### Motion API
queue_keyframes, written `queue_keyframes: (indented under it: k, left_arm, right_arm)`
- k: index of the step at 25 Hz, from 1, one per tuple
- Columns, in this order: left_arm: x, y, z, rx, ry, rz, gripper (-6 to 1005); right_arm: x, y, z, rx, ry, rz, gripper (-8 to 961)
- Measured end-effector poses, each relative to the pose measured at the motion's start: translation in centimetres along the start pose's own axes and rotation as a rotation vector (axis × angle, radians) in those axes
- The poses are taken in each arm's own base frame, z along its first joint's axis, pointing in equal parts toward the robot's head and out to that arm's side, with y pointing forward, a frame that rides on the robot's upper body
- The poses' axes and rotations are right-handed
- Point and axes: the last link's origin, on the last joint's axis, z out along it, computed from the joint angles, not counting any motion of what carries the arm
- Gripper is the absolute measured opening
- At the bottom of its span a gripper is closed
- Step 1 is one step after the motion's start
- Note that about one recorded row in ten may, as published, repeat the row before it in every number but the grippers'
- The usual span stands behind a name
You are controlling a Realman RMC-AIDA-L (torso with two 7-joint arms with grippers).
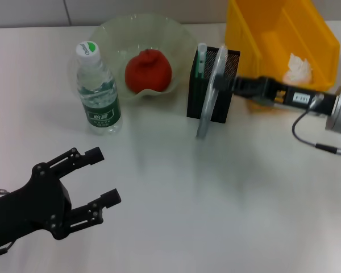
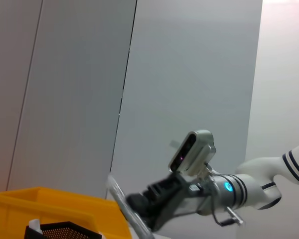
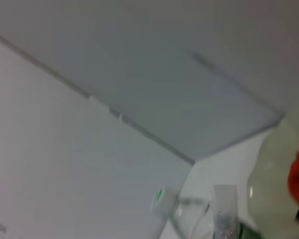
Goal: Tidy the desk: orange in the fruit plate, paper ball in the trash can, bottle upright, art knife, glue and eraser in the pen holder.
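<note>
While our black left gripper (image 1: 96, 176) hangs well above the white table (image 1: 216, 199) with fingers apart, our right gripper (image 1: 216, 85) sits at the tall black mesh pen holder (image 1: 224, 94); its fingers are nearly closed. Nearby, the round red-orange orange (image 1: 148, 71) rests in the pale-green ruffled glass fruit plate (image 1: 176, 40).

Left gripper (image 1: 99, 176) well above the table at near left, jaws apart, empty. Right gripper (image 1: 216, 82) reaches in from right, arm horizontal.
</note>
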Motion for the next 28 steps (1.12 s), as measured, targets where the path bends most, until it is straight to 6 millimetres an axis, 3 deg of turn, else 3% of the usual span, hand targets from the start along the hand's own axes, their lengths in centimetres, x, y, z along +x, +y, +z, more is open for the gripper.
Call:
queue_keyframes:
  k: [13,28]
  left_arm:
    - [0.0,0.1,-0.1,0.001,0.002,0.008,801]
    - [0.1,0.0,0.0,0.005,0.01,0.015,801]
  right_arm:
    - [-4.7,-1.4,0.4,0.126,-0.173,0.05,125]
    - [-6.9,-2.3,0.3,0.192,-0.308,0.11,124]
